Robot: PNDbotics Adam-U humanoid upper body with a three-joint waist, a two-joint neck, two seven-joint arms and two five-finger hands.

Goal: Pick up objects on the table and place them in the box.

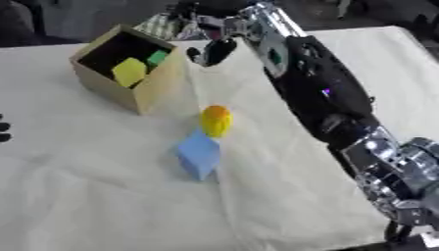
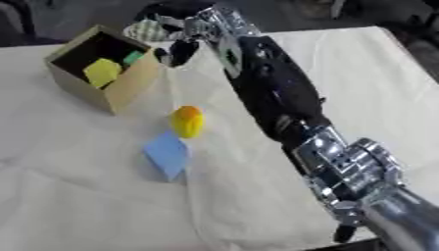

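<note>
Cream cloth, wrinkled, covers the table (image 1: 103, 206). One open-top box (image 1: 154, 88), tan, cardboard-looking with flat walls and a dark inside, sits far left and turned corner-on to the camera.

Inside the box: 2 pieces. One yellow block (image 1: 130, 71), faceted, leans against the near wall. One green block (image 1: 157, 57), smaller, sits behind it, partly hidden.

On the cloth: 2 pieces, both near the middle, well clear of the box. One yellow-orange piece (image 1: 216, 120), rounded, smooth, orange on top. One light blue block (image 1: 199, 155), flat-faced, sharp edges, sitting flat on one face, turned at an angle. It sits just in front of the rounded one; touching or not, cannot tell.

Right arm, glossy black shell with silver joints, reaches diagonally from lower right to the far side. Right hand (image 1: 214, 50) hangs just beside the box's far right corner, dark fingers curled down. No object visible in it, but the fingertips are blurred, so cannot tell whether it is closed or holding something.

Left hand (image 1: 4, 130): only dark fingertips at the left edge; pose unreadable.
</note>
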